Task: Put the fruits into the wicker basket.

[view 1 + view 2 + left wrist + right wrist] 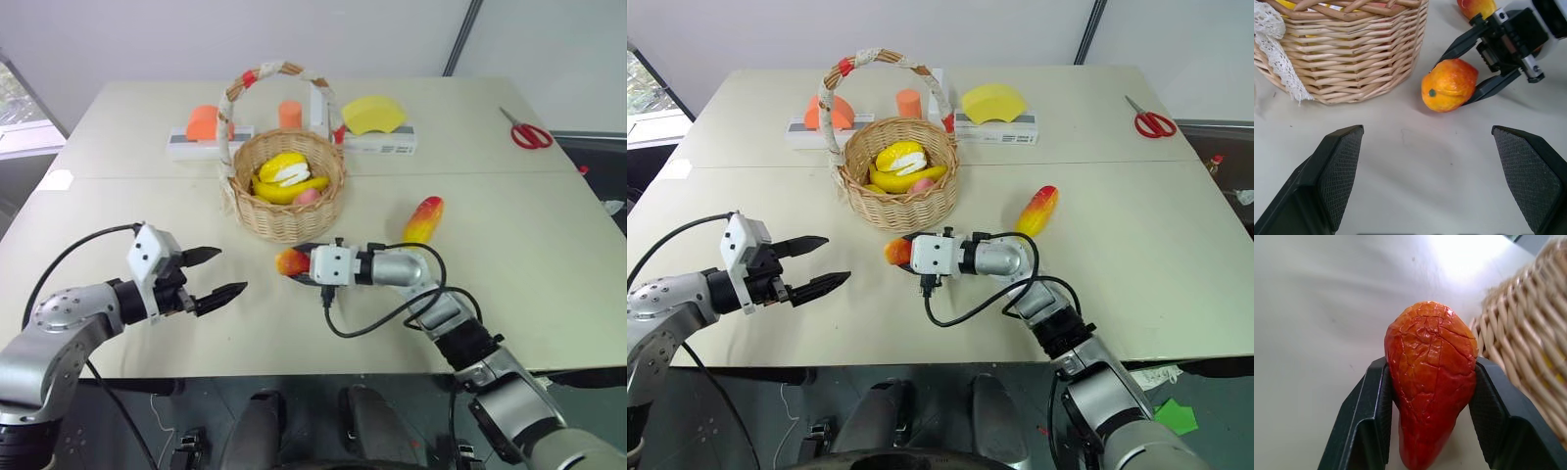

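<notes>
The wicker basket (290, 213) stands mid-table with its arched handle up. A pink peach (309, 196) lies inside it beside a banana bunch (284, 178). Just in front of the basket, my right gripper (294, 262) is shut on the small yellow-red pear-like fruit (1449, 84). Both fingers press its sides (1430, 377), low at the table surface. The elongated mango (423, 220) lies on the table to the right of the basket. My left gripper (220, 275) hovers open and empty at the front left, pointing toward the pear.
Behind the basket stand orange foam shapes (203, 122) and a yellow foam shape (372, 115) on white bases. Red scissors (530, 134) lie at the far right. The right arm's black cable (377, 318) loops over the table near the front edge.
</notes>
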Robot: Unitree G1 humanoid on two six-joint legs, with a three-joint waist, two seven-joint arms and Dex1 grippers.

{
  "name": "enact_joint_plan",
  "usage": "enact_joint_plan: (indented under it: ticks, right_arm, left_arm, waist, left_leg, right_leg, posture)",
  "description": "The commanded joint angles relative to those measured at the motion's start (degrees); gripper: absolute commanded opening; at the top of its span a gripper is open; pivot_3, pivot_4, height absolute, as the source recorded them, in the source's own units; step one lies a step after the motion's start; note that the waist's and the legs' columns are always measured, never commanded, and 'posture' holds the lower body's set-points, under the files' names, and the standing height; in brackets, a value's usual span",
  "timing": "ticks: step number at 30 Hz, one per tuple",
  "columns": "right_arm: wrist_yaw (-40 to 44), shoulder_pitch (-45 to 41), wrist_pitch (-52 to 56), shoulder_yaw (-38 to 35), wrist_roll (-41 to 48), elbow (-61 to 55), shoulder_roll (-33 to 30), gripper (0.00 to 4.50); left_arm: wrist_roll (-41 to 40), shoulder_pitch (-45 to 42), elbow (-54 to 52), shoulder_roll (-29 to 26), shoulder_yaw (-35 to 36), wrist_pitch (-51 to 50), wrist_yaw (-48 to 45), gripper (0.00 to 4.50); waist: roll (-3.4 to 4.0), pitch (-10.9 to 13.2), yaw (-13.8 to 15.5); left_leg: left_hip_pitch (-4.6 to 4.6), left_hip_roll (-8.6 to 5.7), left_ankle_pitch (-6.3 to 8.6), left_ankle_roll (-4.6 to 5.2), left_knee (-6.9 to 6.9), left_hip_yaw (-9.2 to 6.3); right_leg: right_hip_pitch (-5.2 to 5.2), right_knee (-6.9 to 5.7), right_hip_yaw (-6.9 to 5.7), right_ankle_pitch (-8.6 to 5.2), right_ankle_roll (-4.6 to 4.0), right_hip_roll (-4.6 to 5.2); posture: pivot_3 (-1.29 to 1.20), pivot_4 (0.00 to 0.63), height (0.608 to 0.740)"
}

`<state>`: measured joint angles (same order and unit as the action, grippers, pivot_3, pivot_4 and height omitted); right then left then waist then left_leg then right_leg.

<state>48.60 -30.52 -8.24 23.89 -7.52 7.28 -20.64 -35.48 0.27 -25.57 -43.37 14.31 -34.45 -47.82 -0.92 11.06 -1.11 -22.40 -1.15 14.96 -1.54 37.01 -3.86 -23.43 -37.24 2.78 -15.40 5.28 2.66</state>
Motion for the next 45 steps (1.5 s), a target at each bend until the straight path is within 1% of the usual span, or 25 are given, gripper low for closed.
enact_joint_plan:
  ticks: [1, 7, 9, 11, 14, 17, 21, 22, 23, 26, 27, 31, 34, 37, 39, 42, 45]
  right_arm:
    - [0.64, 0.76, 1.91, -2.32, 2.88, -6.65, -0.58, 1.74]
    - [2.68, -0.35, 10.36, -7.29, 10.78, -17.03, -1.88, 1.74]
    - [1.78, -3.93, 15.39, -10.26, 14.03, -19.04, -1.21, 1.74]
    - [0.44, -6.66, 18.03, -11.41, 14.34, -18.80, -0.73, 1.74]
    - [-3.23, -10.83, 21.62, -12.36, 13.54, -15.73, 1.17, 1.74]
    - [-8.16, -15.23, 21.83, -11.48, 9.14, -9.04, 2.85, 1.74]
    - [-10.13, -18.35, 22.22, -10.71, 7.88, -1.90, 5.11, 1.74]
    - [-11.09, -18.89, 22.04, -10.72, 7.39, -0.27, 5.81, 2.66]
    - [-12.09, -19.11, 21.69, -10.85, 6.82, 0.53, 6.23, 2.95]
    - [-13.20, -18.59, 21.11, -11.61, 6.35, -0.28, 6.36, 4.38]
    - [-12.99, -18.02, 21.20, -12.25, 6.78, -1.69, 5.80, 4.46]
    - [-9.81, -13.67, 25.06, -17.53, 12.26, -10.08, 1.36, 4.46]
    - [-10.14, -7.93, 34.56, -25.34, 18.02, -15.97, -3.08, 4.46]
    - [-14.45, -2.19, 45.02, -32.49, 20.50, -18.79, -5.93, 4.46]
    - [-18.07, 0.55, 51.63, -36.38, 22.02, -20.56, -5.74, 4.46]
    - [-24.62, 3.20, 60.61, -42.73, 24.70, -22.92, -2.60, 4.46]
    - [-29.73, 3.42, 68.56, -46.89, 27.37, -25.00, 1.32, 4.46]
  left_arm:
    - [-0.27, -0.25, 0.15, 0.60, 1.57, 1.39, 0.60, 4.50]
    - [-0.14, -2.14, 2.51, 0.80, 2.42, 2.22, 0.89, 4.50]
    - [-1.23, -2.47, 2.56, 1.15, 3.33, 2.29, 1.07, 4.50]
    - [-1.64, -2.38, 2.28, 1.37, 3.55, 2.37, 1.08, 4.50]
    - [-1.81, -2.52, 1.71, 2.08, 3.23, 2.44, 1.26, 4.50]
    - [-2.48, -3.13, 0.65, 3.67, 2.66, 2.54, 1.98, 4.50]
    - [-2.79, -3.26, -0.88, 5.14, 1.45, 2.45, 2.83, 4.50]
    - [-2.80, -3.33, -1.21, 5.62, 0.96, 2.38, 3.09, 4.50]
    - [-2.83, -3.32, -1.58, 6.02, 0.58, 2.27, 3.34, 4.50]
    - [-2.91, -3.43, -2.49, 6.91, -0.61, 2.09, 4.03, 4.50]
    - [-2.98, -3.53, -2.68, 7.13, -0.94, 2.04, 4.14, 4.50]
    - [-3.26, -4.52, -3.16, 7.90, -2.71, 2.07, 4.33, 4.50]
    - [-3.31, -6.27, -3.64, 9.29, -5.06, 2.28, 4.45, 4.50]
    - [-3.22, -8.25, -3.30, 10.99, -7.43, 2.10, 4.54, 4.50]
    - [-3.23, -9.21, -2.58, 11.51, -8.58, 1.96, 4.04, 4.50]
    - [-2.94, -10.76, -1.38, 11.82, -10.78, 1.93, 2.50, 4.50]
    - [-2.22, -12.43, 0.01, 11.69, -12.44, 2.26, 1.19, 4.50]
  waist:
    - [0.00, 0.00, -0.01]
    - [0.00, 0.00, 0.00]
    - [0.01, 0.01, -0.07]
    - [0.03, 0.02, -0.12]
    - [0.02, 0.01, -0.08]
    - [0.02, 0.01, -0.04]
    - [0.02, 0.01, -0.02]
    - [0.02, 0.01, -0.03]
    - [0.02, 0.01, -0.04]
    - [0.02, 0.01, -0.04]
    - [0.02, 0.01, -0.03]
    - [0.02, 0.01, 0.20]
    - [0.01, 0.01, 0.63]
    - [0.00, 0.00, 0.49]
    - [0.02, 0.01, 0.16]
    - [0.11, 0.00, -0.37]
    - [0.15, 0.00, -0.93]
  left_leg:
    - [0.00, 0.00, 0.00, 0.00, 0.00, 0.00]
    - [0.00, 0.01, 0.00, 0.00, 0.00, -0.01]
    - [0.00, 0.01, 0.00, 0.00, 0.00, -0.01]
    - [-0.01, 0.01, 0.00, 0.00, 0.01, -0.01]
    - [0.00, 0.03, 0.00, 0.00, -0.03, -0.03]
    - [-0.01, 0.01, 0.00, 0.00, -0.05, -0.02]
    - [-0.05, -0.02, 0.00, 0.00, -0.05, 0.01]
    - [-0.05, -0.02, 0.00, 0.00, -0.06, 0.01]
    - [-0.06, -0.02, 0.00, 0.00, -0.07, 0.01]
    - [-0.10, -0.02, 0.00, 0.00, -0.07, 0.02]
    - [-0.11, -0.02, 0.00, 0.00, -0.07, 0.02]
    - [-0.12, -0.03, 0.00, 0.00, -0.07, 0.01]
    - [-0.13, -0.07, 0.02, 0.03, -0.06, -0.07]
    - [-0.12, -0.11, 0.03, 0.04, -0.04, -0.07]
    - [-0.11, -0.09, 0.03, 0.04, -0.05, -0.05]
    - [-0.06, 0.03, 0.02, 0.05, -0.07, 0.05]
    - [-0.02, 0.06, 0.01, 0.05, -0.06, 0.08]
  right_leg:
    - [0.00, 0.00, 0.00, 0.00, 0.00, 0.00]
    - [0.00, 0.00, 0.00, 0.00, 0.00, -0.01]
    - [0.01, 0.01, 0.00, 0.00, 0.00, 0.00]
    - [-0.02, 0.00, 0.00, 0.00, 0.00, 0.00]
    - [-0.03, -0.01, -0.01, 0.00, -0.01, -0.01]
    - [-0.04, 0.00, 0.00, 0.00, -0.02, 0.01]
    - [-0.09, 0.01, 0.00, 0.01, -0.02, 0.05]
    - [-0.09, 0.01, 0.00, 0.01, -0.02, 0.05]
    - [-0.10, 0.01, 0.00, 0.01, -0.02, 0.04]
    - [-0.14, 0.01, 0.01, 0.01, -0.02, 0.04]
    - [-0.15, 0.00, 0.01, 0.01, -0.02, 0.04]
    - [-0.14, 0.01, 0.00, 0.01, -0.02, 0.03]
    - [-0.02, 0.10, -0.05, 0.01, -0.02, 0.08]
    - [0.03, 0.15, -0.06, 0.01, -0.01, 0.12]
    - [0.00, 0.13, -0.02, 0.01, -0.02, 0.10]
    - [-0.06, 0.03, 0.05, 0.01, -0.02, -0.06]
    - [-0.07, -0.06, 0.07, 0.01, -0.02, -0.13]
  posture:
    - [0.00, 0.150, 0.740]
    - [0.00, 0.150, 0.740]
    - [0.00, 0.150, 0.740]
    - [0.00, 0.150, 0.740]
    - [0.00, 0.150, 0.740]
    - [0.00, 0.150, 0.740]
    - [0.00, 0.150, 0.740]
    - [0.00, 0.150, 0.740]
    - [0.00, 0.150, 0.740]
    - [0.00, 0.150, 0.740]
    - [0.00, 0.150, 0.740]
    - [0.00, 0.150, 0.740]
    - [0.00, 0.150, 0.740]
    - [0.00, 0.150, 0.740]
    - [0.00, 0.150, 0.740]
    - [0.00, 0.150, 0.740]
    - [0.00, 0.150, 0.740]
